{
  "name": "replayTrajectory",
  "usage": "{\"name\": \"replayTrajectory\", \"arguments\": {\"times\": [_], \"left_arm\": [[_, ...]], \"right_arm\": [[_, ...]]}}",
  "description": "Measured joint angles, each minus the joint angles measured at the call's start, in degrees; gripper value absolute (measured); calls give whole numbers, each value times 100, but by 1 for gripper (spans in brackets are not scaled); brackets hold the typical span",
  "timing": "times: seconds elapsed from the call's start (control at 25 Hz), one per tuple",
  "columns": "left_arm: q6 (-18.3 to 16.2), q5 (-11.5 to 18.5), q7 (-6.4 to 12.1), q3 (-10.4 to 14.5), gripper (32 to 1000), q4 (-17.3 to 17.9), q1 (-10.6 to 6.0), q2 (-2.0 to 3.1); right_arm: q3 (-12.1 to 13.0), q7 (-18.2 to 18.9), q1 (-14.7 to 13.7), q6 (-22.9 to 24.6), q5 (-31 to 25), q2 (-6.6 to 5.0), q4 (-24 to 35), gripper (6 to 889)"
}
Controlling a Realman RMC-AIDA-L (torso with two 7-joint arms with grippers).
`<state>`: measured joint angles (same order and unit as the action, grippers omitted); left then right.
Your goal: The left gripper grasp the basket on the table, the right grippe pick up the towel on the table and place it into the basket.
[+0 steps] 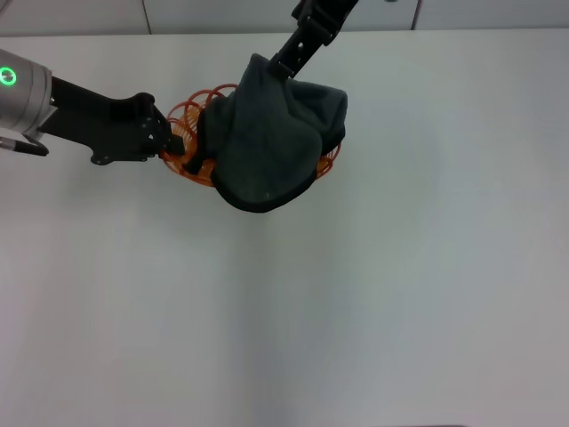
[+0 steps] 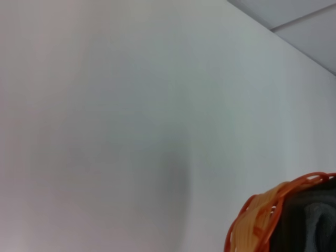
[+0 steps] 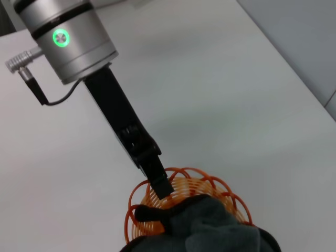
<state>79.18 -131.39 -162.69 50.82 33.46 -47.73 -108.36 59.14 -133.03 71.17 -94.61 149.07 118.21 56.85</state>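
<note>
The orange wire basket [image 1: 190, 105] is held above the white table [image 1: 400, 311] at the far left of centre. My left gripper [image 1: 184, 149] is shut on the basket's left rim, one finger inside the wire and one outside. The dark grey towel [image 1: 267, 147] lies bunched below my right gripper [image 1: 269, 64], which comes down from the far edge and is open at the towel's top. The towel covers most of the basket and bulges past its near rim. In the right wrist view the towel [image 3: 210, 231] lies over the basket [image 3: 212, 184]. The left wrist view shows the basket's rim [image 2: 257, 215].
The left arm's forearm [image 1: 98, 111], with its green-ringed wrist [image 1: 9, 77], stretches in from the left edge. The table's far edge [image 1: 462, 31] meets grey panels just behind the basket. White tabletop spreads to the front and right.
</note>
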Motion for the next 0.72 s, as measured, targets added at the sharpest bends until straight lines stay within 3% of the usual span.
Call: {"name": "replayTrajectory", "arguments": {"times": [0.2,0.72], "left_arm": [[-1,-9,-6,-4,87,-4,24,10],[-6,-10,1,6,86,-16,28,9]], "right_arm": [[-348,-3,-78,-323,6,-6,340,858],[-382,-35,-152,-453,8,-9,573,858]]}}
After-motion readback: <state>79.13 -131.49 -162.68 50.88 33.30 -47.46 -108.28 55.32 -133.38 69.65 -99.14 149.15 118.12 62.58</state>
